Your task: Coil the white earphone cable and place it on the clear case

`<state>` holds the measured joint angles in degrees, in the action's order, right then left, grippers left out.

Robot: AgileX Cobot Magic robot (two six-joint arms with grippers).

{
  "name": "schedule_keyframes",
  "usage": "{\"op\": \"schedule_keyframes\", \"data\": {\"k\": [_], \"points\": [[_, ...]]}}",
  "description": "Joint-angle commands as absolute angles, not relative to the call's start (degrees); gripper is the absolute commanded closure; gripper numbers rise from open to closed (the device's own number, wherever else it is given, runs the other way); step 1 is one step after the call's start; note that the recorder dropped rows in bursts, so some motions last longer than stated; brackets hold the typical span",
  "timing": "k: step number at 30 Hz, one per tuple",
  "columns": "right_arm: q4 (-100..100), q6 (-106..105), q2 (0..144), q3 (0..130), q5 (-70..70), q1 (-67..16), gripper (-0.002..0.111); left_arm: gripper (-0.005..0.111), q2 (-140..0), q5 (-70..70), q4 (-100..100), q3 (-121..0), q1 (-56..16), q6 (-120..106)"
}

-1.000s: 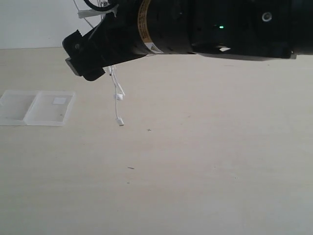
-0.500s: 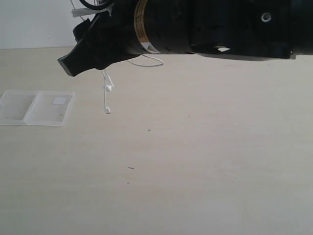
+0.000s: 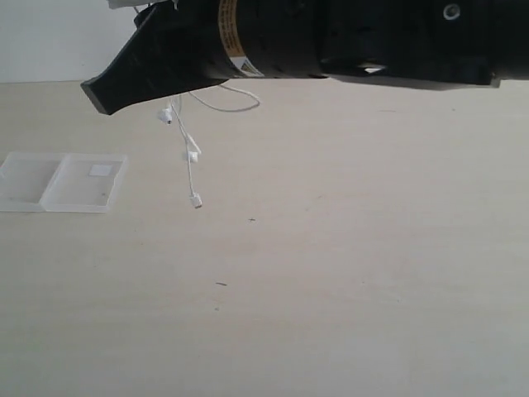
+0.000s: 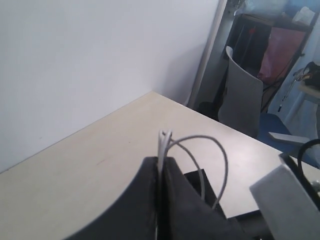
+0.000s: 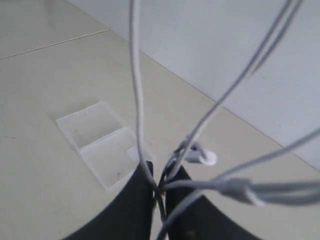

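On the table, counted: one clear case [image 3: 50, 188] of two joined halves, one white square label [image 3: 101, 169]; above it, one white earphone cable [image 3: 193, 155], two grippers.
Small pieces on the cable: three showed along the hanging strand in the exterior view, too small to tell apart; the right wrist view showed one earbud [image 5: 205, 159] and one inline piece [image 5: 239, 190].
Clear case: lay flat and open on the beige table [image 3: 347, 273] at about nine o'clock in the exterior view; the table showed through both halves; the label sat on the half toward three o'clock.
Cable, place: in the air at about eleven o'clock, under the black arm [image 3: 331, 37], on the three o'clock side of the case and not touching it.
Cable, look: very thin and white, one open loop beside the arm, one strand hanging down toward six o'clock.
Left gripper [image 4: 161, 167]: jaws pressed together, the cable pinched between them, a loop arching out.
Right gripper [image 5: 159, 192]: jaws nearly closed, several cable strands caught between them and fanning outward.
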<state>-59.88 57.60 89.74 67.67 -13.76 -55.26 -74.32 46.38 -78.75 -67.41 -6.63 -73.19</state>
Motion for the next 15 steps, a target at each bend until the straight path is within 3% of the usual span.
{"op": "schedule_keyframes", "data": {"k": [1, 9, 15], "points": [[-60.1, 58.4, 89.4, 68.3, -16.2, -55.1, 0.108, 0.107, -73.9, 46.3, -79.9, -67.9, -6.5, -72.7], [-54.8, 56.3, 84.1, 68.3, -20.1, -55.2, 0.108, 0.107, -73.9, 45.9, -81.6, -67.9, -3.3, -71.6], [-30.3, 31.3, 81.1, 68.4, -28.4, -55.2, 0.108, 0.107, -74.0, 46.6, -81.6, -65.6, -1.8, -70.6]]}}
